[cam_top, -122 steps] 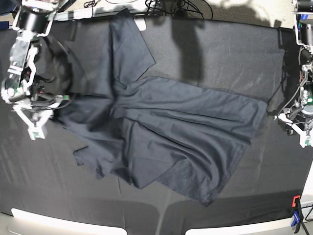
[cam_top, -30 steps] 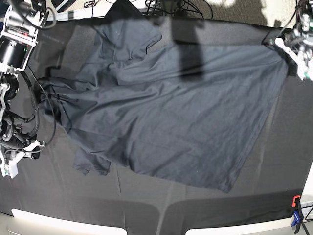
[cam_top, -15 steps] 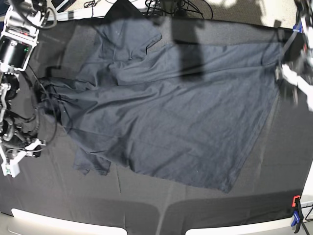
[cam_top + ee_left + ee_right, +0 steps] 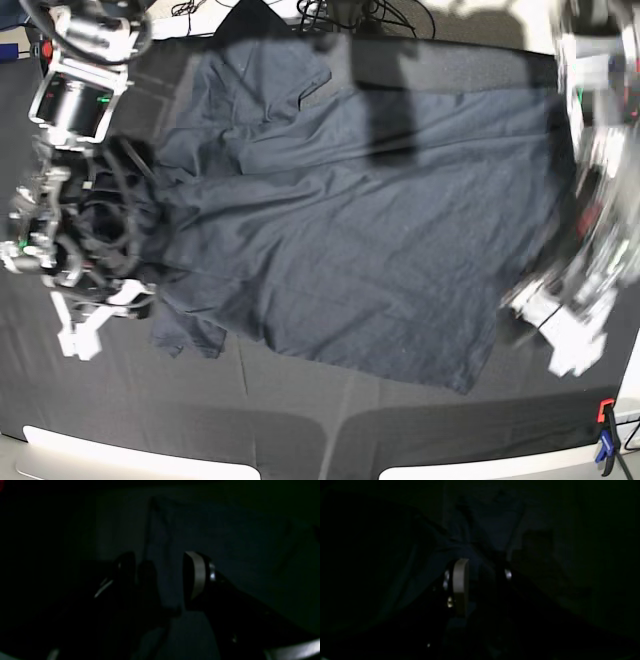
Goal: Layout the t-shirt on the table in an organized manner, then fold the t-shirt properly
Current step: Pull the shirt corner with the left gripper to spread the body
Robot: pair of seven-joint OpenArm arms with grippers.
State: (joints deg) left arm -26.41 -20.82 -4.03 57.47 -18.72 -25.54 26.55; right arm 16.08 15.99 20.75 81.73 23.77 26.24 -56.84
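Charcoal-navy t-shirt (image 4: pixel 350 220) lies spread, wrinkled, across the table (image 4: pixel 300 430); left gripper (image 4: pixel 560 325), blurred, jaws parted and empty near its hem corner; right gripper (image 4: pixel 95 320) beside its sleeve, grip unclear.

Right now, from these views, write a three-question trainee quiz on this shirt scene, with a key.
1. True or false: the t-shirt is folded into a neat rectangle.
2. In the base view, which arm looks motion-blurred? A) the left gripper side B) the right gripper side
3. Fill in: in its wrist view the left gripper's fingers stand ____.

Key: 1 false, it lies spread out and wrinkled on the table. 2 A. 3 open, with a gap between them.
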